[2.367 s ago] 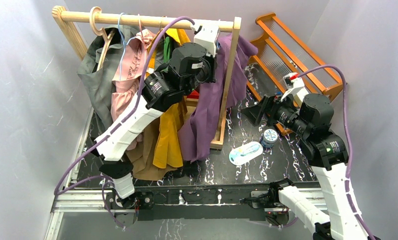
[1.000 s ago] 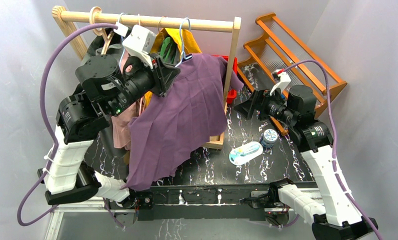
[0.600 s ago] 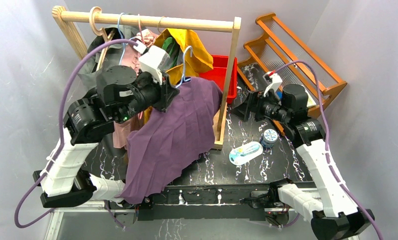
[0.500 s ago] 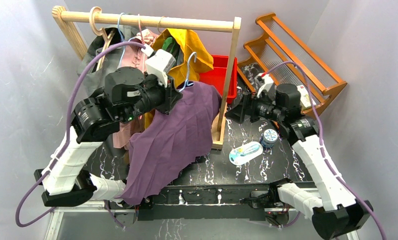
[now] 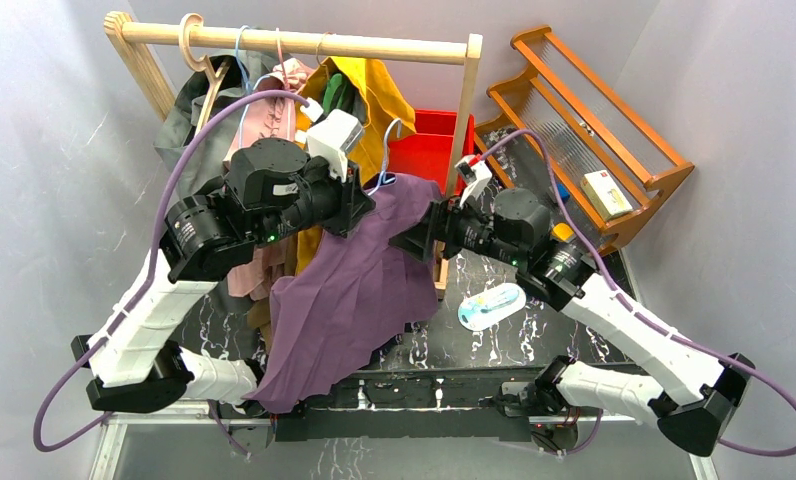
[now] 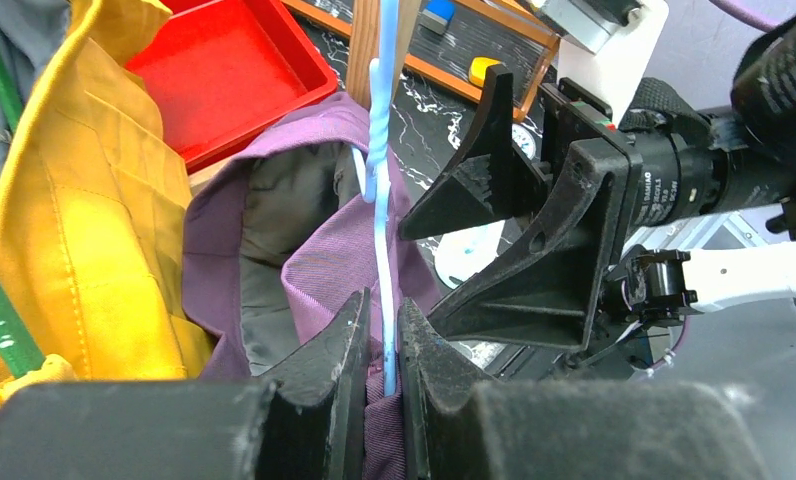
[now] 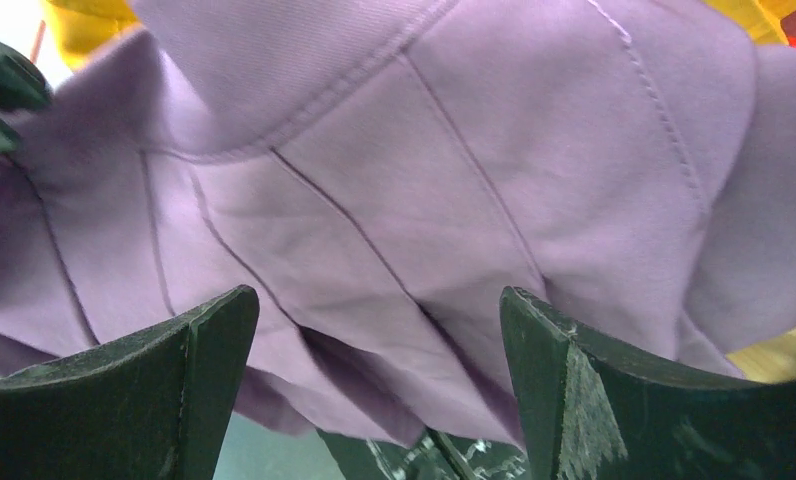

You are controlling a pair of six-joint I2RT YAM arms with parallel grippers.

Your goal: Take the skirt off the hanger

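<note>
The left gripper point(image 6: 381, 318) held the hanger point(image 6: 379, 200) clear of the rail point(image 5: 294, 40), I'd guess so that the skirt point(image 5: 349, 290) would hang free where the other arm could reach it. Its jaws were pressed almost together, pinching the thin blue wire, which ran straight up out from between them. The skirt's waistband was bunched round that wire just ahead of the jaws, and the rest of the cloth draped away below them.

The right gripper point(image 7: 374, 300) faced the skirt from the opposite side, jaws spread as wide as they go and gripping nothing. Purple pleats filled the space ahead of them, and some cloth sagged between the tips. I couldn't tell whether either jaw actually touched the cloth. It looked lined up to take the waistband and draw it off.
</note>
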